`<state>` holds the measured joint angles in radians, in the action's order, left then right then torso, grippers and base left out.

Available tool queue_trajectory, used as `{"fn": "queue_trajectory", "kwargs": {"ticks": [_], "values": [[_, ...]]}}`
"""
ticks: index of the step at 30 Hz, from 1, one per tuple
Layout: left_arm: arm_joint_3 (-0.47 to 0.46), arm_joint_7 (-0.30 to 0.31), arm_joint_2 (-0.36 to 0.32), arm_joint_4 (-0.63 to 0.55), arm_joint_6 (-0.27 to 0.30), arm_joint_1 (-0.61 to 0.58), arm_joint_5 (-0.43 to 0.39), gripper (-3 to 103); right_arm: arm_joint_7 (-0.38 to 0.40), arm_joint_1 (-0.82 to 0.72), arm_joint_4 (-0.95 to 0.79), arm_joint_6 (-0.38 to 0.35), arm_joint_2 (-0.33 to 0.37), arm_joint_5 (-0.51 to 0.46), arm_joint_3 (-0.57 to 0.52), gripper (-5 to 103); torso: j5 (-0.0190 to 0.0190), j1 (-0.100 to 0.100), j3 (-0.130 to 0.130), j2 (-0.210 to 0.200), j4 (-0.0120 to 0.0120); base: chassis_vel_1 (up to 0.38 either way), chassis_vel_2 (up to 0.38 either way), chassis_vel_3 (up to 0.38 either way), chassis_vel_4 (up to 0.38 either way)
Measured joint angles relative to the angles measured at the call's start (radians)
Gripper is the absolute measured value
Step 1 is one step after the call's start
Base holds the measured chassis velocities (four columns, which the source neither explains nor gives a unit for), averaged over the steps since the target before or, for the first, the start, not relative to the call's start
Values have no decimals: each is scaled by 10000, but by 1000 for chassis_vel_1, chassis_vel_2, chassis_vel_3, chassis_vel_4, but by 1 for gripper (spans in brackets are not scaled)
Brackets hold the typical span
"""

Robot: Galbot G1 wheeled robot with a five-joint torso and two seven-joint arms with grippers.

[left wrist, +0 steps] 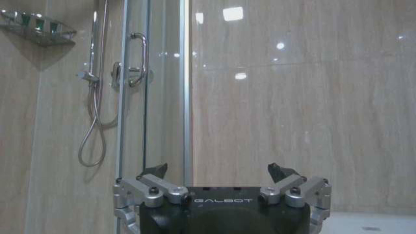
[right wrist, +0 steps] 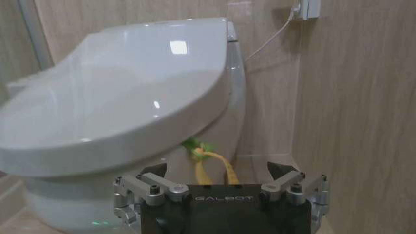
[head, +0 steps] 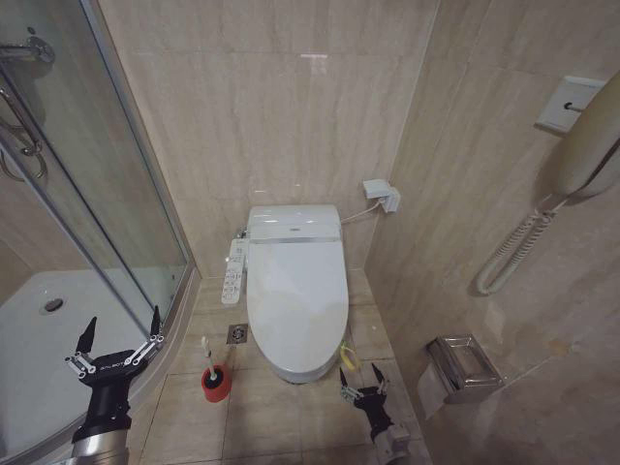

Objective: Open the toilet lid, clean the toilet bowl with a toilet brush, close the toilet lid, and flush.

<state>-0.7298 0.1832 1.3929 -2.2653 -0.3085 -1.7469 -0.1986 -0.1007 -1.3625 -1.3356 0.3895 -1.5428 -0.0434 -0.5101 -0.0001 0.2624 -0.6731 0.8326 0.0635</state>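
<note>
right end effector staged at lid loop, lid closed

right end effector (head: 362, 384), open and empty, sits low beside the yellow-green loop (right wrist: 209, 157) to lift the toilet lid (head: 295, 291); left end effector (head: 116, 341) waits open.

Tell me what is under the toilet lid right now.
The smooth white plastic toilet lid is shut flat, so seat and bowl interior are covered. Visible beneath its edge: the yellow-green loop and white ceramic base.

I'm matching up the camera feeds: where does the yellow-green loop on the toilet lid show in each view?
Head view: the loop hangs at the toilet lid front-right edge, just above the right pincer.
Right wrist view: the loop dangles under the lid's rim, right ahead of the pincer.
Left wrist view: not in it.
Shared landmark: the lid.
</note>
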Motion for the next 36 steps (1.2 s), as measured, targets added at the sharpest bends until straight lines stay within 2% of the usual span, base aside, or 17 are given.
{"fn": "queue_trajectory", "kwargs": {"ticks": [17,27,28,34,35,36], "values": [[0,0,0,0,0,0,0,100,899,1696,2473,1214,-215,1097,-317,100,1,0,-1,0,0,0,0,0,0],[0,0,0,0,0,0,0,100,1069,1994,2782,1425,-75,1230,-381,100,1,0,0,0,0,0,0,0,0],[0,0,0,0,0,0,0,100,1031,1934,2725,1467,-46,1220,-381,83,1,0,0,0,0,0,0,0,0],[0,0,0,0,0,0,0,100,958,1587,2423,1609,52,1039,-376,83,1,0,0,0,2,0,0,0,0],[0,0,0,0,0,0,0,100,960,1535,2363,1638,59,998,-374,55,1,0,0,0,1,0,0,0,0],[0,0,0,0,0,0,0,100,960,1535,2363,1638,59,998,-374,55,1,0,0,0,1,0,0,0,0]]}}
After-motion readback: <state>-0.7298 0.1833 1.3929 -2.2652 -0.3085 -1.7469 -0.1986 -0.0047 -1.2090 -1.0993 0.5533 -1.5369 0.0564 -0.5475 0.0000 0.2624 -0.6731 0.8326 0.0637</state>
